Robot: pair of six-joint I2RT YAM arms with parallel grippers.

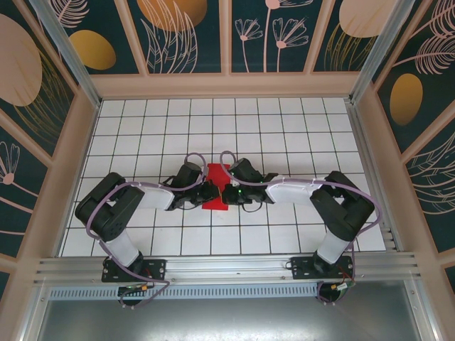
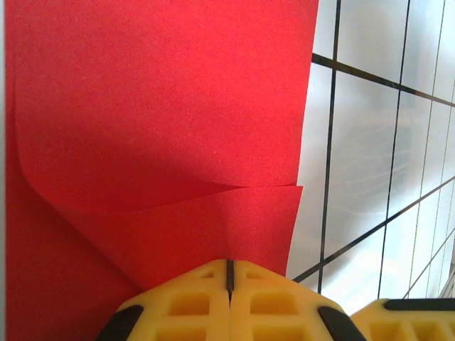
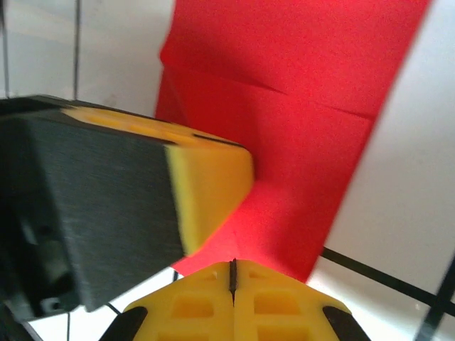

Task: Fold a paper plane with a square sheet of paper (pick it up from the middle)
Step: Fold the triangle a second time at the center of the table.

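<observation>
Paper (image 1: 215, 175) on table (image 1: 284, 128), between left end effector (image 1: 212, 190) and right end effector (image 1: 227, 193).

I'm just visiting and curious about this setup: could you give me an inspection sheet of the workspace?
Surface: white gridded table.
Job's things: square sheet of paper, red, partly folded, one flap lifted.
Clutter: nothing seen.
Grippers: left gripper and right gripper both shut, tips close together at the paper.
Cables: lilac cables loop along both arms.
Surroundings: floral wall panels; metal rail at the near edge.
</observation>
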